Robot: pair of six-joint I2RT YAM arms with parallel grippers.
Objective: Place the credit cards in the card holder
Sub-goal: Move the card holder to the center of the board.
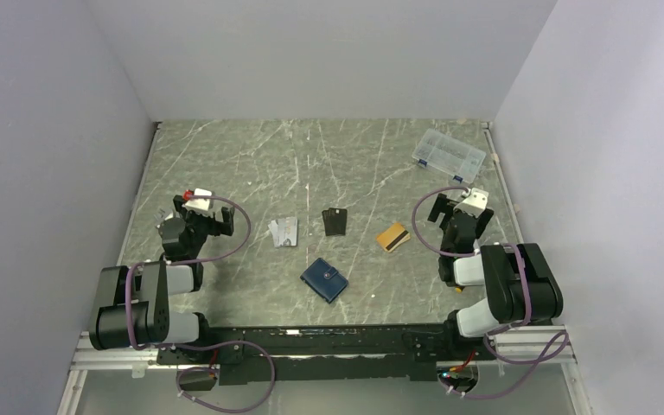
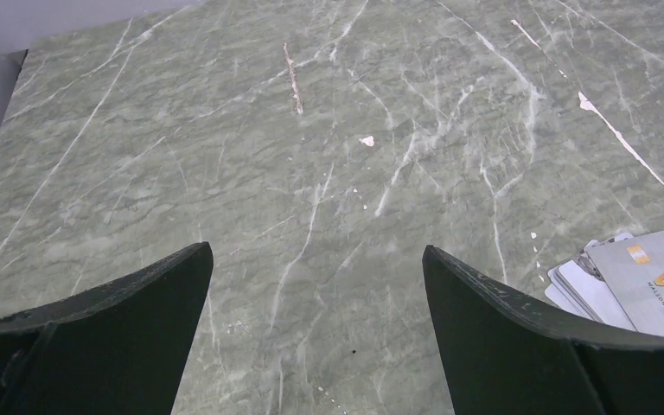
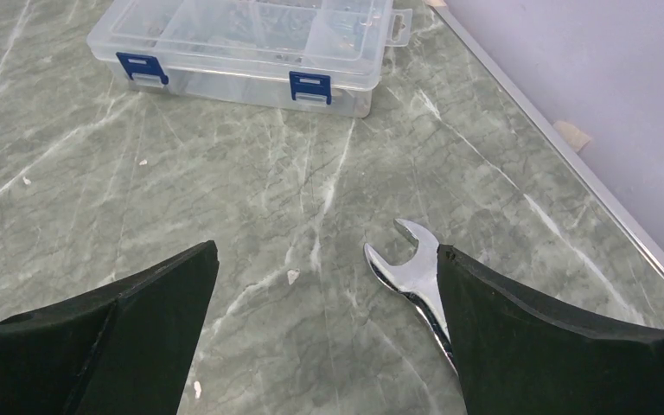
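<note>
Nearest to me, behind both sets of fingers and between the two arms, the card holder lies on the table. It looks folded shut to me, so my first worry is that nothing can go in until one gripper pins it and the other lifts the flap; a careless pull would just skate it across the smooth stone. My left gripper hangs with its fingers spread wide and only bare marble between them. The silver cards sit in a small fanned stack just outside its right finger. They lie flat, so I judge that a pinch from above could slip off an edge, take only the top card, or scatter the fan. My right gripper is likewise spread and empty. The orange card lies off to the left of its left finger, out of that wrist view, so I'd be reaching for it on the overhead view alone. A wrench runs under the inner edge of its right finger as the wrist camera sees it, and a low sideways swing could knock it. Between the two grippers, about level with the fingertips, a flat black rectangle could be mistaken for the holder. Just ahead of the right fingers the clear plastic box stands close by
</note>
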